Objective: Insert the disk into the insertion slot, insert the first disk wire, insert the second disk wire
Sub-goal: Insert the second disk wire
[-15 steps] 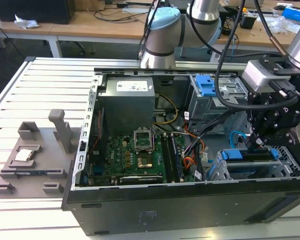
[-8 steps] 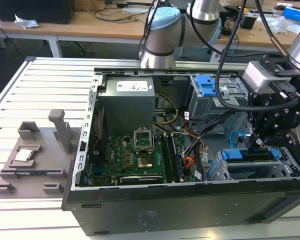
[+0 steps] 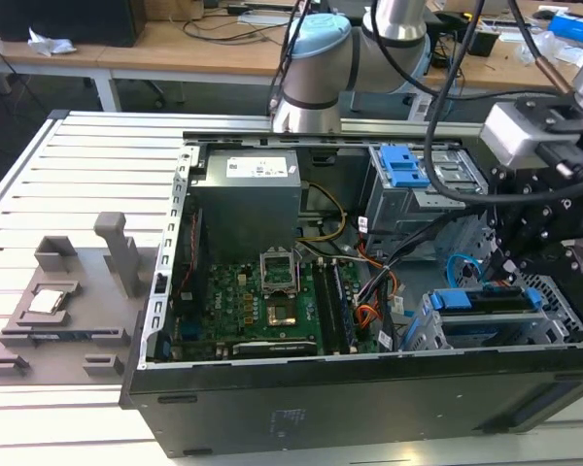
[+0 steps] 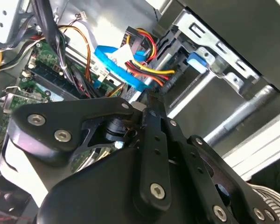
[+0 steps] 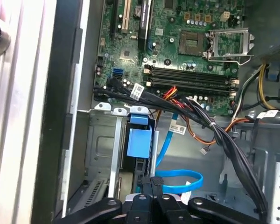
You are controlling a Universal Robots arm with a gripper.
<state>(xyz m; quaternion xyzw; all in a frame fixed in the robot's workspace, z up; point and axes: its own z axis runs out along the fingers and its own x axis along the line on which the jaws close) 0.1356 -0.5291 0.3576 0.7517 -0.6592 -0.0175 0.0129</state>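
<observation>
The gripper hangs directly over the insertion slot, where the disk already sits, its blue carrier edge just below the fingertips and its long axis running across the bay. The fingers seem drawn together in the first wrist view, on a dark connector perhaps, though I cannot tell. A blue cable loops just ahead of the gripper.
</observation>
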